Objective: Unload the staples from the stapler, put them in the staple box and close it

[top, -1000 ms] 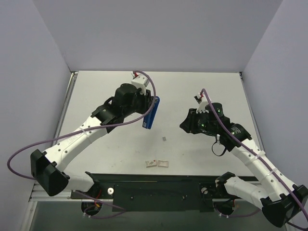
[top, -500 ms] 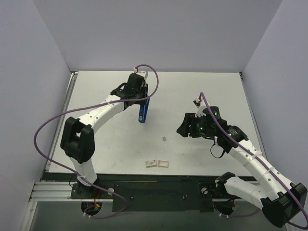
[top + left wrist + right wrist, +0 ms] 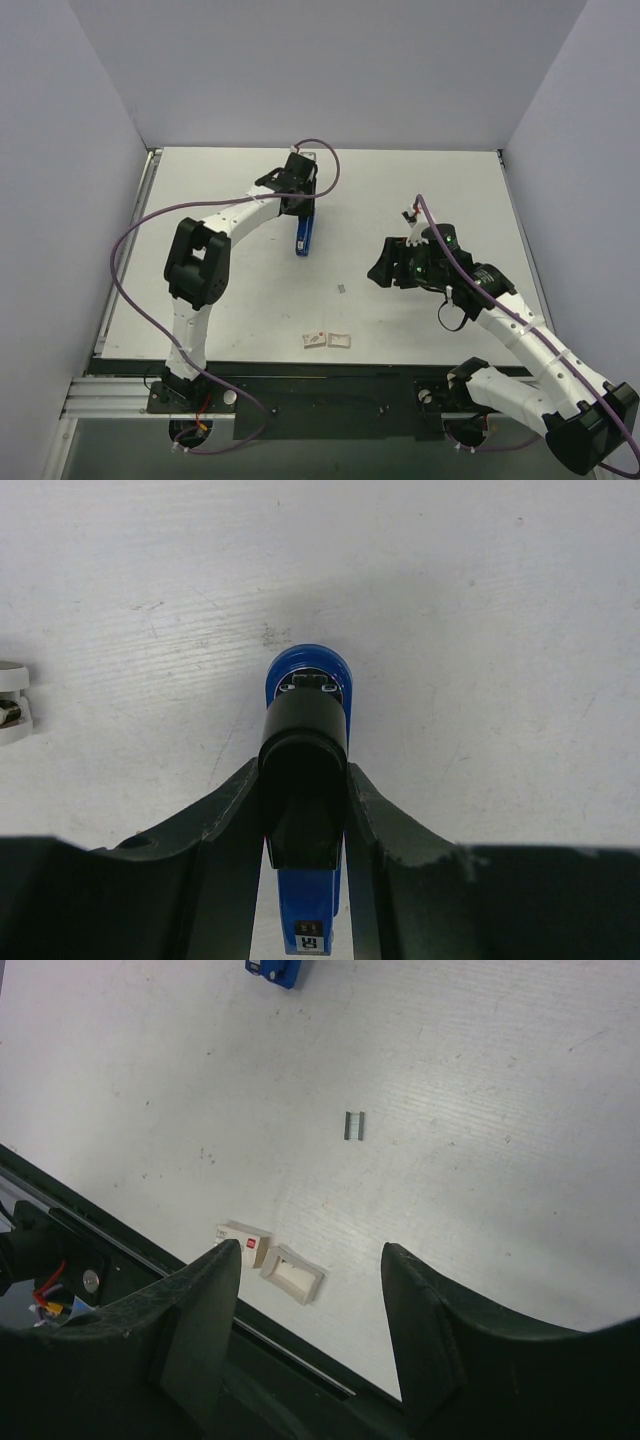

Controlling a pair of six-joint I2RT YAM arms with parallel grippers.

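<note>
The royal-blue stapler (image 3: 302, 238) with a black end hangs over the far middle of the table. My left gripper (image 3: 301, 212) is shut on it. In the left wrist view the two fingers (image 3: 232, 815) press on both sides of the stapler (image 3: 308, 680). The black end sits between them and the blue end points down close to the table. My right gripper (image 3: 380, 268) is open and empty, hovering over the table's right middle. In the right wrist view its jaws (image 3: 310, 1260) stand wide apart and a corner of the stapler (image 3: 276, 970) shows at the top edge.
A short grey strip of staples (image 3: 342, 288) lies loose on the table, also in the right wrist view (image 3: 354, 1125). Two small white boxes (image 3: 315, 340) (image 3: 340, 340) lie near the front edge. The black mounting rail (image 3: 320, 385) runs along the near side.
The left arm has stretched out toward the far side, its elbow swinging right, and carried the stapler a little left and turned it more upright. The right gripper sank slightly.
</note>
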